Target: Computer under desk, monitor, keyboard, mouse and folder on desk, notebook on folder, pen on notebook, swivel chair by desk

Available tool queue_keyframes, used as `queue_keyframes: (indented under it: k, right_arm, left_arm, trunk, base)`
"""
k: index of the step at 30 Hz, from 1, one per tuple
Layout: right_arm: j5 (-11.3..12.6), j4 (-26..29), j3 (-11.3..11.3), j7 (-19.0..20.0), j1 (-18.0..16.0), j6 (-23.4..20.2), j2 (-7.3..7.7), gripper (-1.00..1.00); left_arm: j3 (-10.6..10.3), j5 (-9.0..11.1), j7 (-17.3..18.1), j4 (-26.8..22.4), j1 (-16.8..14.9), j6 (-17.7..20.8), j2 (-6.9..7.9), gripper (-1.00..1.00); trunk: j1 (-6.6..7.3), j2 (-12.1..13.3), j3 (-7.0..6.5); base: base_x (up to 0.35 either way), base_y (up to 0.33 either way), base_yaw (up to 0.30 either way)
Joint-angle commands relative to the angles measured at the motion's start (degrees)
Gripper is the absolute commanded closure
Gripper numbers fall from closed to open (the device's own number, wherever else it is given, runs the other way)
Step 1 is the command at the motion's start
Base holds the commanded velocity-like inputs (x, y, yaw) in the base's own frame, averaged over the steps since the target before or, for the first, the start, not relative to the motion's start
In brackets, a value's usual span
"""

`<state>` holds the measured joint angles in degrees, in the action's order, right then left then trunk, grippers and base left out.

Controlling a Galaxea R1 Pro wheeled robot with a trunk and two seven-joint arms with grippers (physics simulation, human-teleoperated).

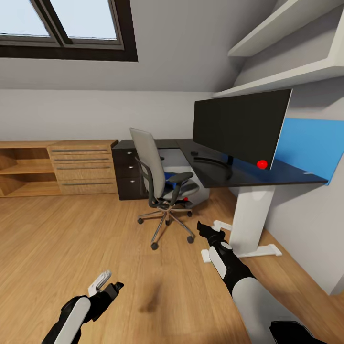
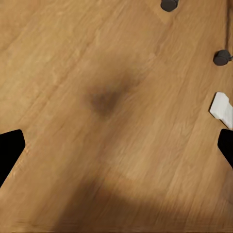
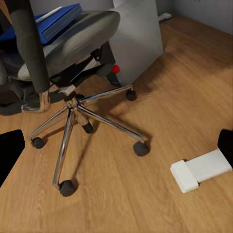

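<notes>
The grey swivel chair stands on the wood floor in front of the black-topped desk, turned partly away from it. A bright blue folder lies on its seat, seen closer as the folder above the chrome star base. The large black monitor stands on the desk. The pale computer tower sits under the desk behind the chair. My right gripper hangs open low over the floor, short of the chair's casters. My left gripper is open over bare floor.
The desk's white leg and foot stand just right of my right arm; the foot lies close to that gripper. Oak drawers and a black drawer unit line the far wall. White shelves hang above the desk.
</notes>
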<state>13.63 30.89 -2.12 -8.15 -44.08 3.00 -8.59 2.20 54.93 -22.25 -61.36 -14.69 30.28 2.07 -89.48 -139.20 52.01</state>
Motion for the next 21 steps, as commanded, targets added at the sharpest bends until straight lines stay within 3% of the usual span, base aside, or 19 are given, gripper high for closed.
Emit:
queue_keyframes:
  k: [1, 8, 21]
  right_arm:
    - [0.57, -0.03, -0.08, -0.01, -0.04, 0.28, -0.04, -1.0]
    - [0.56, -0.16, -0.09, -0.02, -0.04, -0.06, 0.0, -1.0]
    - [0.58, -0.29, -0.21, -0.03, -0.15, -0.62, 0.1, -1.0]
  left_arm:
    - [0.0, 0.6, -0.46, -0.03, 0.04, 0.11, 0.01, -1.0]
    - [-0.31, -0.51, 2.09, 1.94, 1.01, -0.1, 0.03, -1.0]
    - [-0.35, -0.73, 2.71, 2.44, 1.15, -0.15, 0.04, -1.0]
  trunk:
    - [0.0, -0.03, 0.05]
    - [0.0, -0.03, 0.05]
    - [0.0, -0.03, 0.05]
  base:
    - [0.092, 0.022, 0.0]
    - [0.245, 0.07, 0.0]
    - [0.324, 0.041, 0.0]
